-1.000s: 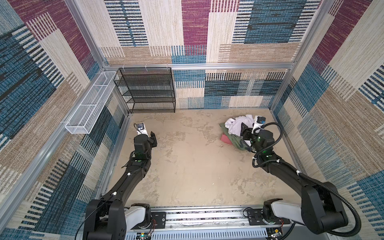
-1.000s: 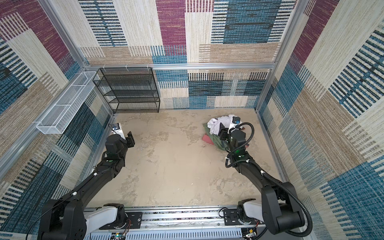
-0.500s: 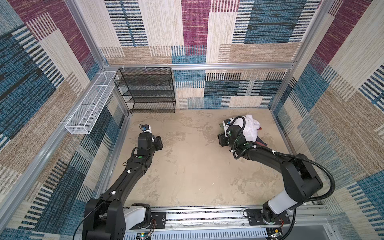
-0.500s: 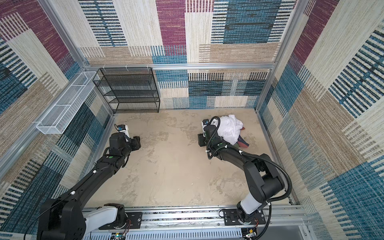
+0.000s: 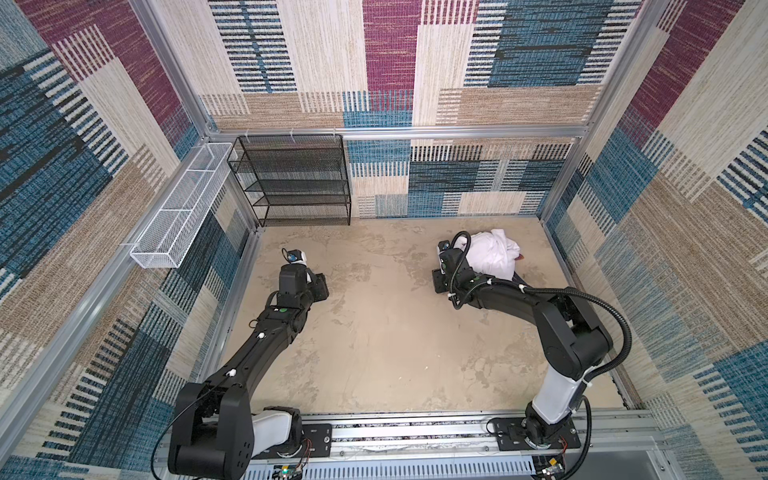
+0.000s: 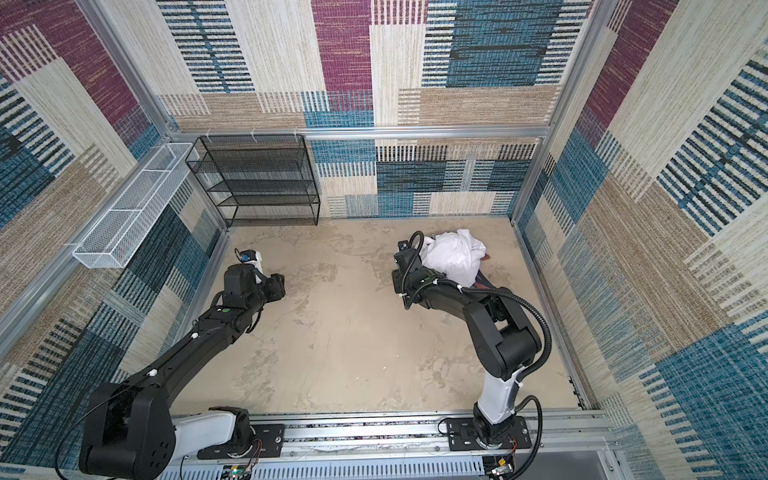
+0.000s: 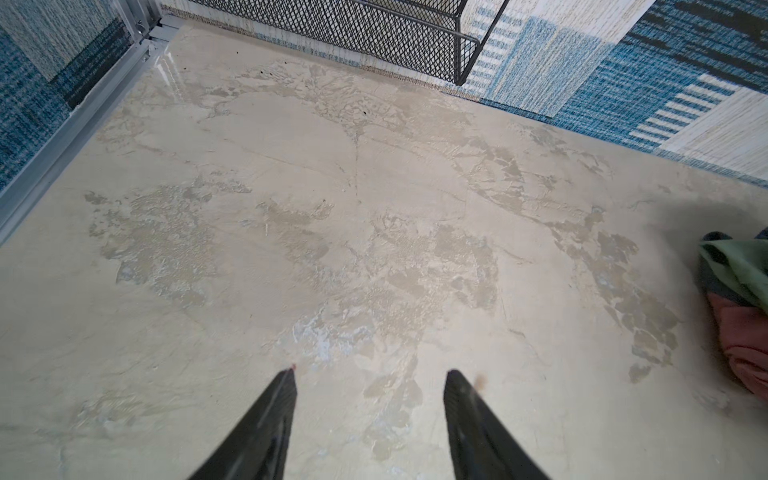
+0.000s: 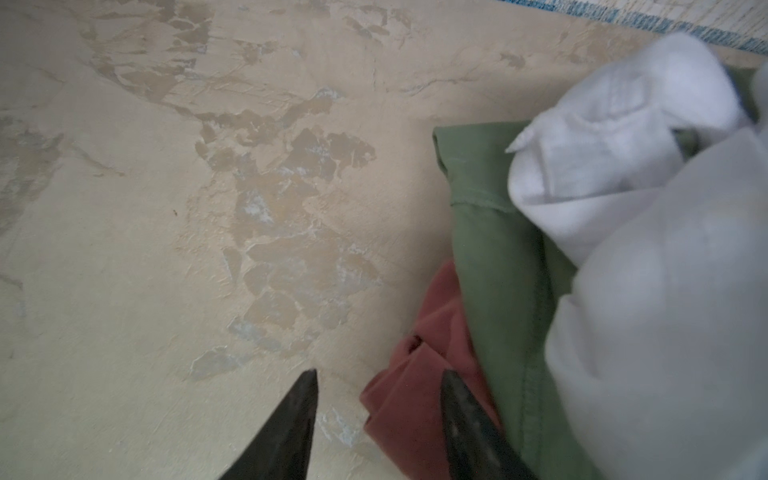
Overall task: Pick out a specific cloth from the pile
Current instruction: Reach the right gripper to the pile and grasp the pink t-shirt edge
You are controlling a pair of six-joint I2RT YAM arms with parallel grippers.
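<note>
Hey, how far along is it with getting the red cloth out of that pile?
Done: nothing is pulled out yet; the red cloth lies under the green garment and the white garment. In hand: the right gripper, jaws open, sits at the red cloth's exposed edge. The left gripper hangs open over the table. Left: close, then pull it free.
</note>
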